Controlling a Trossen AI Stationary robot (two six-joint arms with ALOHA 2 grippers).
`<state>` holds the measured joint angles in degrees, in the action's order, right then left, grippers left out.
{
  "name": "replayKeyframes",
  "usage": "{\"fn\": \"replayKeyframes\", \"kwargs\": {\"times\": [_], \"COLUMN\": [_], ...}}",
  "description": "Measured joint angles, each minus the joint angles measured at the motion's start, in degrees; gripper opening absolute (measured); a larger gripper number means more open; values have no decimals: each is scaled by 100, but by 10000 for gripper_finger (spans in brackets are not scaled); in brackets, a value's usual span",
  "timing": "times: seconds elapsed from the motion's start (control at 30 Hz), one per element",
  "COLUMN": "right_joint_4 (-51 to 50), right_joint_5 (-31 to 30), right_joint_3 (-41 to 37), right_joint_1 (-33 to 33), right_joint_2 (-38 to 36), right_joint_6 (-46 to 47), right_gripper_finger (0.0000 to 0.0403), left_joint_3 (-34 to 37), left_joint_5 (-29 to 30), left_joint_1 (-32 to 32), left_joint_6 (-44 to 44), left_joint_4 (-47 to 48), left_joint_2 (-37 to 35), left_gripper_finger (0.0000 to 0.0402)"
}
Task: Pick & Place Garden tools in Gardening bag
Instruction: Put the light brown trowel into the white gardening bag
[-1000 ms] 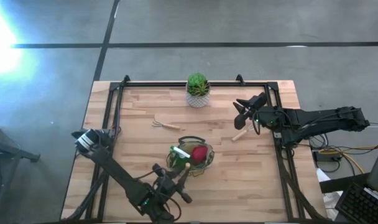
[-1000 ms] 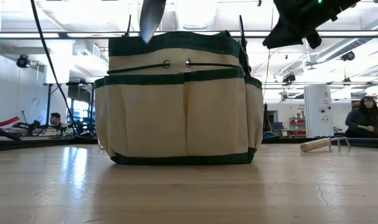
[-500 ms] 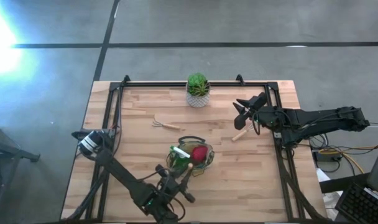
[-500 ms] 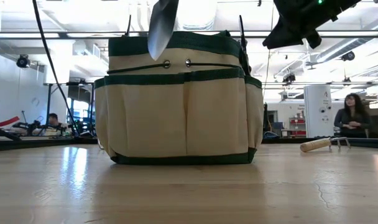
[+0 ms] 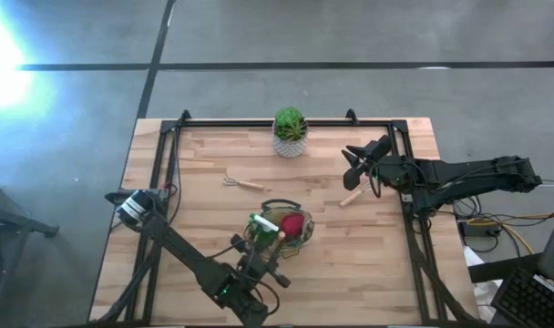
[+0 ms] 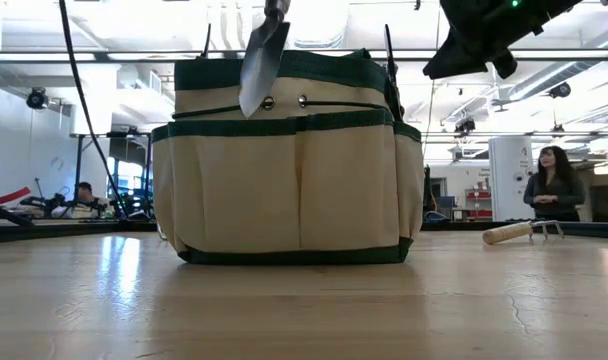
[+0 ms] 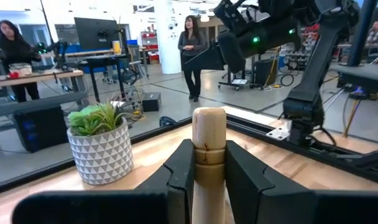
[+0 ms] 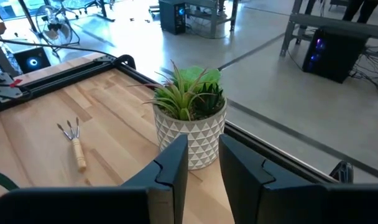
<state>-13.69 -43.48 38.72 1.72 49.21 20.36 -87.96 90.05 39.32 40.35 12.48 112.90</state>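
While a person point(image 6: 550, 180) stands in the room, the left end effector point(image 7: 209, 163) grips the trowel point(image 6: 263, 55) above the wooden table point(image 5: 368, 246).

Rake point(image 5: 243, 183) lies between plant point(image 5: 290, 131) and bag point(image 5: 279, 230).

From my station: gardening bag point(image 6: 289, 190) beige canvas, dark green trim bands. Trowel point(image 6: 262, 60) blade grey steel, handle pale wood. Rake point(image 8: 76, 142) the same pale wood with grey tines. Plant pot point(image 8: 189, 134) white with triangle relief pattern, green leaves. I see red and green items inside the bag. Table point(image 5: 368, 255) light wood.
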Motion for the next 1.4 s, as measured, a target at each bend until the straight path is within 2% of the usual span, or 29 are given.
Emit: {"fn": "replayKeyframes", "kwargs": {"times": [0.2,0.37,0.63,1.0,1.4], "right_joint_4": [0,-73,-241,-237,-241], "right_joint_5": [0,2,2,2,2], "right_joint_3": [-2,-4,-7,-7,-5], "right_joint_1": [0,0,0,0,0], "right_joint_2": [0,-2,-2,-3,-4], "right_joint_6": [-13,-87,-89,-87,-87], "right_gripper_finger": [92,100,103,86,102], "left_joint_3": [15,26,54,759,763], "left_joint_5": [-1,-6,-10,-24,-18], "left_joint_1": [-131,-176,-174,-296,-145], "left_joint_6": [133,863,877,1038,1076], "left_joint_4": [129,597,698,204,208], "left_joint_2": [-2,-2,-40,-109,-118], "left_gripper_finger": [63,63,63,63,63]}}
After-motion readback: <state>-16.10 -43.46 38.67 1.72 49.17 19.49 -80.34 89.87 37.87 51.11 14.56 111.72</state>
